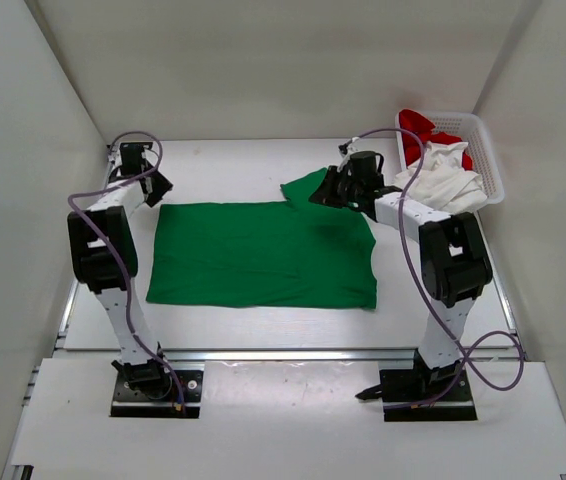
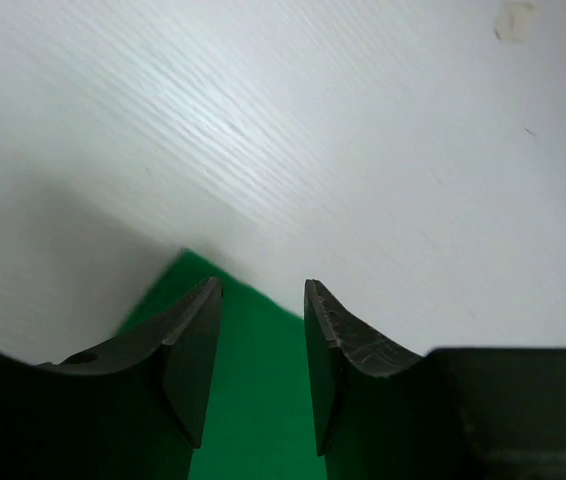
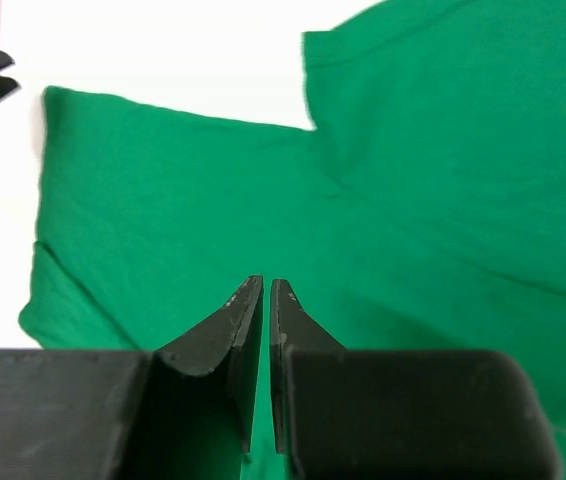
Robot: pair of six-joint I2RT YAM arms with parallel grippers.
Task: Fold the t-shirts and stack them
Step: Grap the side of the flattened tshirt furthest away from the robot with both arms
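A bright green t-shirt (image 1: 263,250) lies spread flat on the table, one sleeve sticking out at its far right corner. My left gripper (image 1: 159,187) hovers at the shirt's far left corner, open, with that green corner (image 2: 253,400) showing under the gap and nothing held (image 2: 263,288). My right gripper (image 1: 321,195) hangs over the far right sleeve area (image 3: 443,130), its jaws almost together with only a thin slit (image 3: 266,283) and no cloth pinched. A white t-shirt (image 1: 453,182) spills over the basket's near edge. A red t-shirt (image 1: 418,122) lies behind it inside the basket.
The white mesh basket (image 1: 490,150) stands at the far right corner against the right wall. White walls close in the table on the left, back and right. Bare white tabletop (image 2: 363,150) stretches beyond the shirt's far edge.
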